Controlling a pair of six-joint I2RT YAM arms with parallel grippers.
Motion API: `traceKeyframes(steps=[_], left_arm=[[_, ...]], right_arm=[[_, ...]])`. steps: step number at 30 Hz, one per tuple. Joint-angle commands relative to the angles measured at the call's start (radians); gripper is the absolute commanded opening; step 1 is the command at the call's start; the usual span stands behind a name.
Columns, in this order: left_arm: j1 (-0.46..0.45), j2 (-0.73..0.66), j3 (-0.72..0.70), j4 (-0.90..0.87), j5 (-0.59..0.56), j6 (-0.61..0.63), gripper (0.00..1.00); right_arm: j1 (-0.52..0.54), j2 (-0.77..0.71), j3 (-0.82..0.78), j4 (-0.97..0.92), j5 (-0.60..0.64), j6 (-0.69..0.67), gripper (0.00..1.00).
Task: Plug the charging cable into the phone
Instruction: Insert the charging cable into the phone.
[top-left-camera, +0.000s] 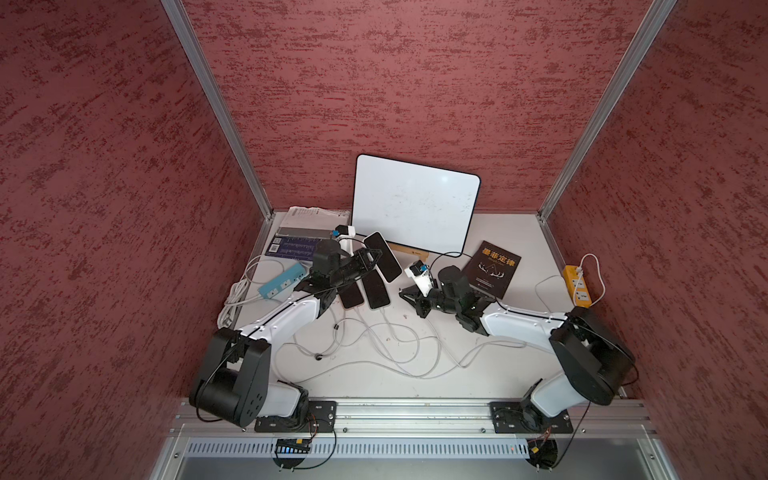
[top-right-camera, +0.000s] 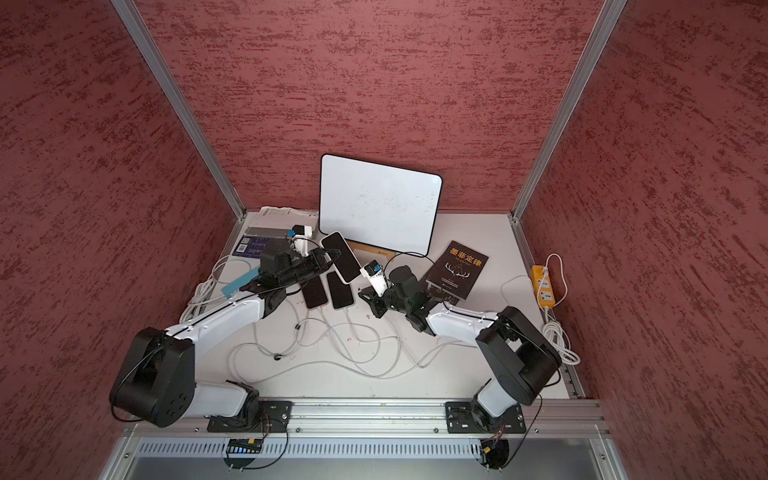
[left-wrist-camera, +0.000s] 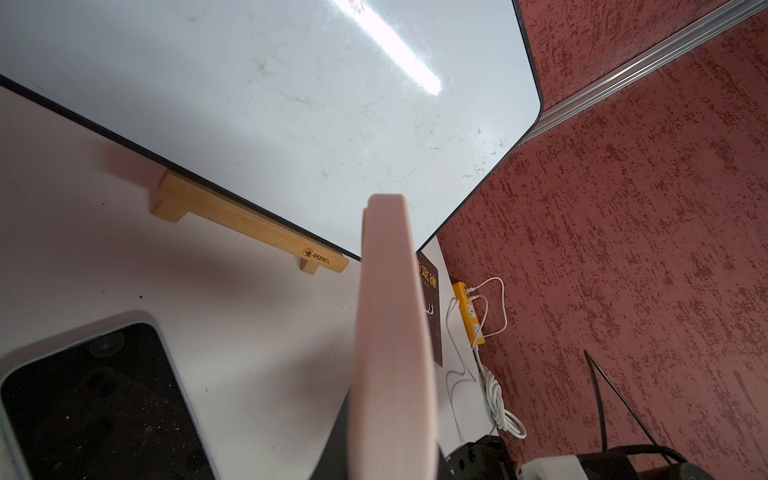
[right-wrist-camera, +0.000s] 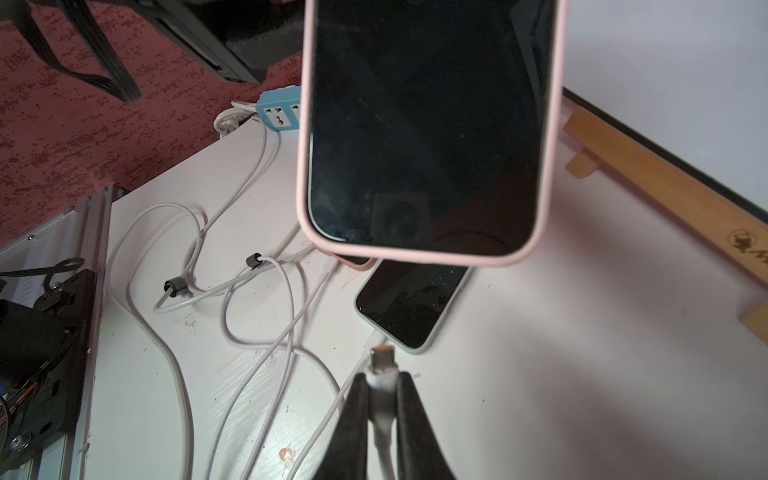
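Our right gripper (right-wrist-camera: 382, 384) is closed narrowly on the plug (right-wrist-camera: 381, 361) of the white cable (right-wrist-camera: 384, 436). Its black fingers (right-wrist-camera: 357, 403) pinch the white collar, so the bare metal tip juts out in front. Our left gripper (top-left-camera: 371, 257) is clamped on the phone (right-wrist-camera: 428, 124) and holds it lifted off the table (top-left-camera: 498, 382), between the two arms.

As we read it, the next move turns on the line from tip to phone. In the right wrist view the phone's rounded short end faces the plug, straight ahead of it with a clear gap between. The phone's long axis runs roughly on from the plug's own axis, though the middle of that end sits a little off the tip's line. In both top views the phone (top-right-camera: 340, 257) lies slantwise, its near end turned toward the right gripper (top-right-camera: 366, 297). We judge that this arm should close the gap with a short push forward and a small sideways correction, while the left only holds. We cannot see the port itself, so its exact place on that end is a guess.

The phone has a dark, blank, dusty screen in a pale pink case with rounded corners. From the left wrist we see only its thin pink edge (left-wrist-camera: 390, 332). Another phone (right-wrist-camera: 411, 303) lies flat on the table beneath, already cabled.
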Motion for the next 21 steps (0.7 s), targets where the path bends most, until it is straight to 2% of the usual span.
traceKeyframes(steps=[1,7,21], left_arm=[[0.005,0.000,0.011,0.075,0.016,0.003,0.00],[0.002,0.019,0.027,0.036,0.002,0.021,0.00],[-0.007,0.027,0.040,-0.004,-0.017,0.044,0.00]], right_arm=[[0.014,0.020,0.052,-0.020,0.056,0.013,0.00],[0.027,0.065,0.108,-0.039,0.091,0.016,0.00],[0.027,0.067,0.121,-0.051,0.127,0.013,0.00]])
